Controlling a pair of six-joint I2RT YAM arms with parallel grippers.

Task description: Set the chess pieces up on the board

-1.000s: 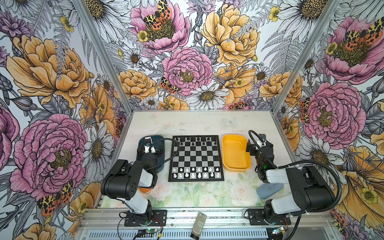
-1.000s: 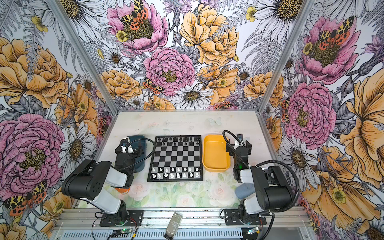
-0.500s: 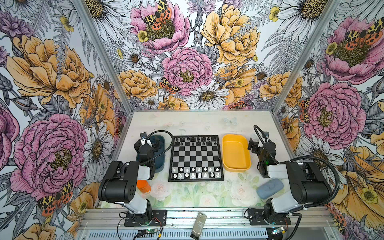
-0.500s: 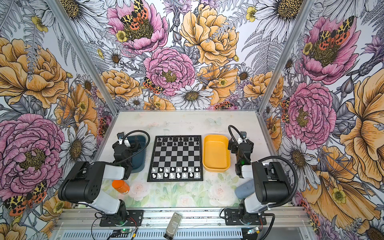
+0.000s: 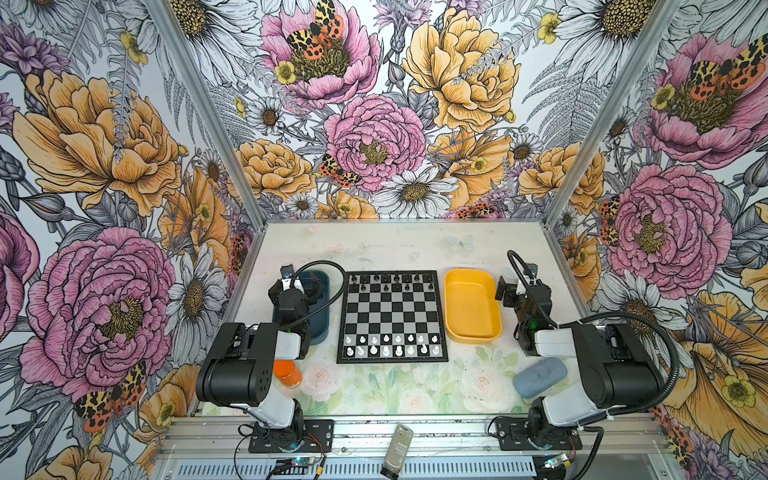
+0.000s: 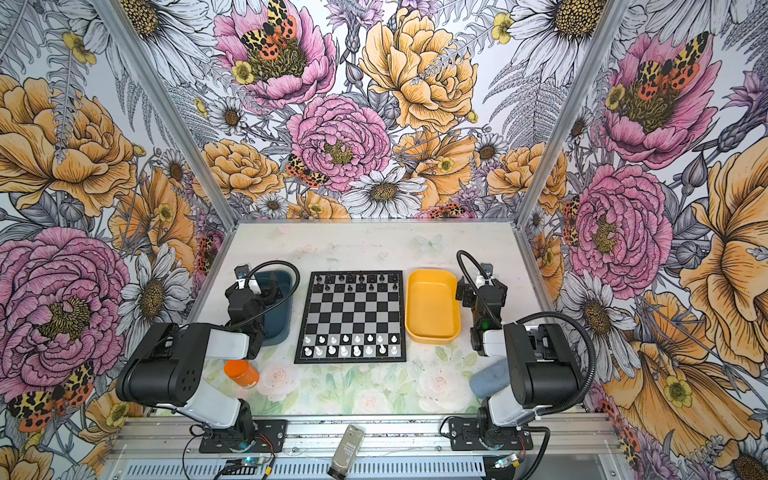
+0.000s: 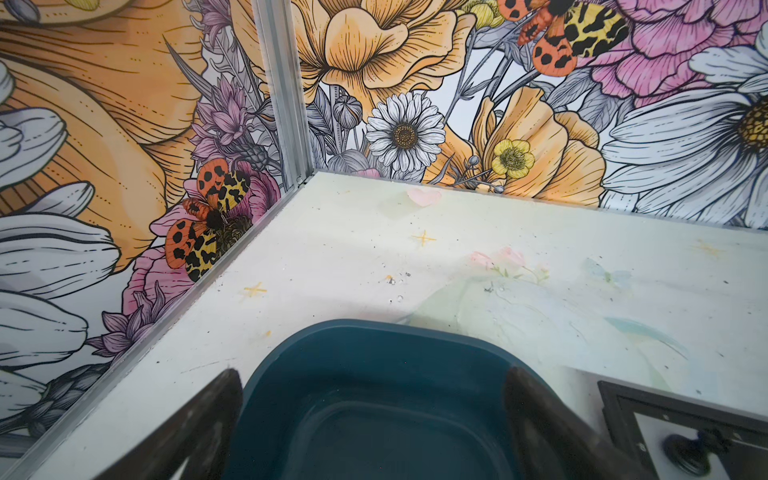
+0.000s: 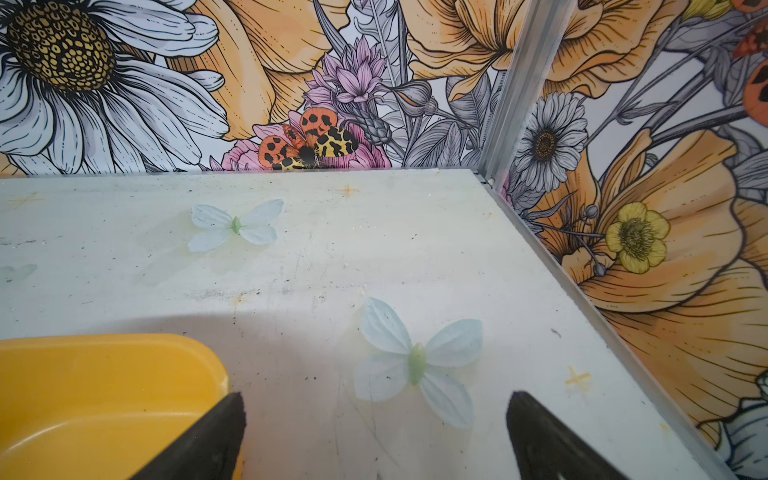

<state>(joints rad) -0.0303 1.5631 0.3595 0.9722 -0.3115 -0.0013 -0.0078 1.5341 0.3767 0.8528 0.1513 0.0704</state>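
Left claw (image 7: 372, 376) and my right claw (image 8: 374, 401) spread apart, empty; board (image 5: 392, 309) square, no long axis; white chess pieces (image 5: 386, 338) upright, nearest two rows.

The square flat chessboard (image 5: 392, 309) has matt black squares and silver-grey ones with a dull metallic sheen. The small white chess pieces (image 5: 386, 345) on its near rows look like smooth plastic. The yellow rectangular tray (image 8: 104, 374) on the right is smooth plastic with a soft gloss. The dark teal tray (image 7: 374, 395) on the left is similar. The white tabletop (image 8: 291, 270) is matt, scuffed and speckled. The corner posts (image 7: 278, 91) are bare brushed metal. The grey-blue oblong case (image 5: 539, 377) at near right looks matt and cloth-covered.
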